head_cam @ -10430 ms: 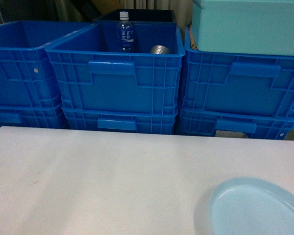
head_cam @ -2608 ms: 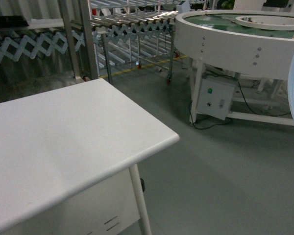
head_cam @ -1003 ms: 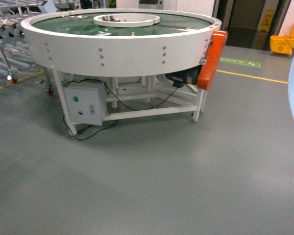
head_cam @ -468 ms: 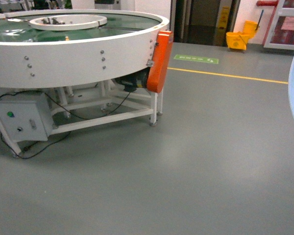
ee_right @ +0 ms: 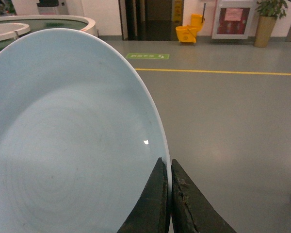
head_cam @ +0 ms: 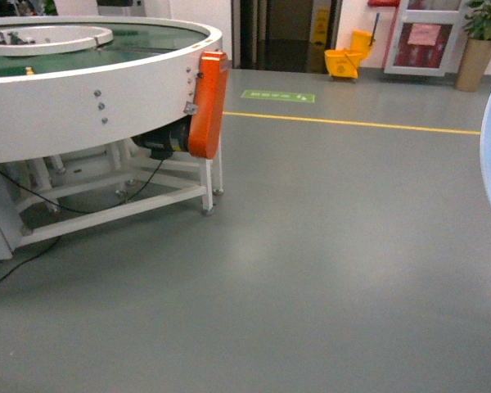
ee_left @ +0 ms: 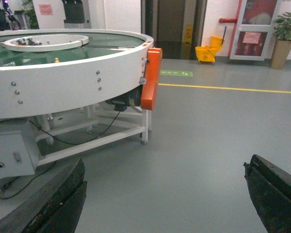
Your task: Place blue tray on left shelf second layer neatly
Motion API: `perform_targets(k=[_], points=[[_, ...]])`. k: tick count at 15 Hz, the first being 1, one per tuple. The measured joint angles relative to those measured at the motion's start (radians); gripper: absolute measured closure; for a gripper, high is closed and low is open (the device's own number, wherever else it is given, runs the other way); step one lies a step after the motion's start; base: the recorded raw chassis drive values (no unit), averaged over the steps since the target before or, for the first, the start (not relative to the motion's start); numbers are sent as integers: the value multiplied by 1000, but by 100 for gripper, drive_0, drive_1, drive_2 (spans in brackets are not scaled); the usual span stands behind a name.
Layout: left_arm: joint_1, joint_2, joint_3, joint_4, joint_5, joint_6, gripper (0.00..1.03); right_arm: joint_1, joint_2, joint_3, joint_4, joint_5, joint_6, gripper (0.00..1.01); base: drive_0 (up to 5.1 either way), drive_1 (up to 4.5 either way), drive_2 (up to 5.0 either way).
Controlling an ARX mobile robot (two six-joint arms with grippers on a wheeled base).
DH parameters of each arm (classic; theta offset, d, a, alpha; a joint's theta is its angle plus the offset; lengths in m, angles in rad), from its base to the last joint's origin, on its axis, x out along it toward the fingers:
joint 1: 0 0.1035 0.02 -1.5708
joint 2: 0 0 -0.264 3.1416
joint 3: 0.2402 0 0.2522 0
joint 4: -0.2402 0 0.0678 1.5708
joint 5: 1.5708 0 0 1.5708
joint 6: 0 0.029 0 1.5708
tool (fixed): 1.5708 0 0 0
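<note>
Two dark fingers of the right gripper are pinching the blue tray by its rim at 5 o'clock, holding it empty and raised off the grey floor. Left gripper is hanging wide apart, gripping nothing, with the white round machine at its 11 o'clock.

The blue tray is smooth, glossy plastic with a small glint near its rim, and the black fingers pinching it look rough and worn. The grey floor has a dull sheen; the round machine at upper left is white painted metal with a glossy orange guard.
</note>
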Motion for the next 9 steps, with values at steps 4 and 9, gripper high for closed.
perform_targets(k=[4,9], points=[[0,0,0,0,1,0,5,-1,0,0,-2,0,0,99,-151,-151,-151],[0,0,0,0,0,0,5,0,0,0,-1,0,0,99,-149,-149,-149]])
